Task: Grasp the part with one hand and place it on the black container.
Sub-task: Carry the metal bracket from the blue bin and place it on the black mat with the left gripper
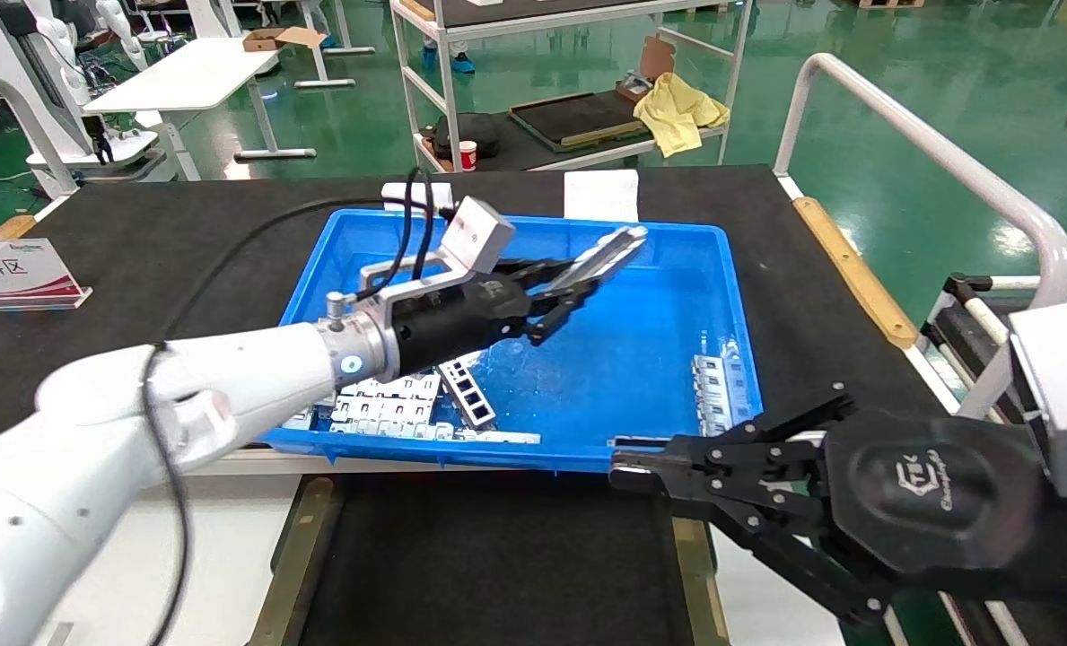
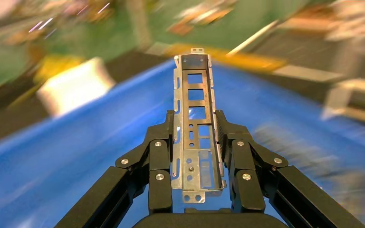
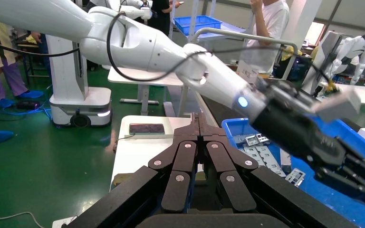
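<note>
My left gripper is shut on the part, a narrow silver-grey ladder-like strip, and holds it in the air over the blue bin. In the left wrist view the part sits between the black fingers, sticking out forward past the left gripper. The black container, a shallow tray with olive-brown side strips, lies at the near edge below the bin. My right gripper is shut and empty at the lower right, near the bin's front corner; it also shows in the right wrist view.
The blue bin sits on the black table mat and holds another ladder strip and pale flat plates at its front left and right. A white rail runs along the right side. A sign stands at left.
</note>
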You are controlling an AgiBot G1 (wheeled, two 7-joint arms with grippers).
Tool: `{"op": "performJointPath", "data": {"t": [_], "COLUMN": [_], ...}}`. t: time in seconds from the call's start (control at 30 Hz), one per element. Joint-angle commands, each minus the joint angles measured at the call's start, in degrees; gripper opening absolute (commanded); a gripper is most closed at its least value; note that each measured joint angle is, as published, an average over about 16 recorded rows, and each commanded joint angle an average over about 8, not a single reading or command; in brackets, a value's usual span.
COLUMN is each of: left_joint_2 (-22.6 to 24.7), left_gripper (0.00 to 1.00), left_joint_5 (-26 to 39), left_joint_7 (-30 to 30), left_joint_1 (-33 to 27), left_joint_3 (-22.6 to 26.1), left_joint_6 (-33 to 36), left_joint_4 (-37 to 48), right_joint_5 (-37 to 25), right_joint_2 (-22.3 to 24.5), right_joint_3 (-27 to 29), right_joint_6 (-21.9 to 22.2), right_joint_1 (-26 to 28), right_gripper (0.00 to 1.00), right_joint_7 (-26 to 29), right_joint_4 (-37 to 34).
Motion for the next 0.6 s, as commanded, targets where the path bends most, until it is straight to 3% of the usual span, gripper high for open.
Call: {"op": "performJointPath", "data": {"t": [0.03, 0.33, 0.6], "left_joint_2": [-1.3, -8.5, -20.2], "left_gripper": [0.00, 0.00, 0.00], "left_joint_5": [-1.8, -4.2, -6.1], "left_joint_7": [1.5, 1.5, -2.8], "left_joint_1": [0.2, 4.7, 15.6], "left_joint_3": [-1.1, -1.4, -1.0], "left_joint_6": [5.6, 19.4, 21.1], "left_joint_4": [-1.0, -7.5, -24.0], "right_joint_5": [0.0, 0.0, 0.0], "right_joint_2": [0.0, 0.0, 0.0], "right_joint_3": [0.0, 0.0, 0.0], "right_joint_6": [0.0, 0.0, 0.0], "right_joint_1": [0.0, 0.0, 0.0], "right_gripper": [0.00, 0.00, 0.00], "right_joint_7": [0.0, 0.0, 0.0], "right_joint_4": [0.0, 0.0, 0.0]}}
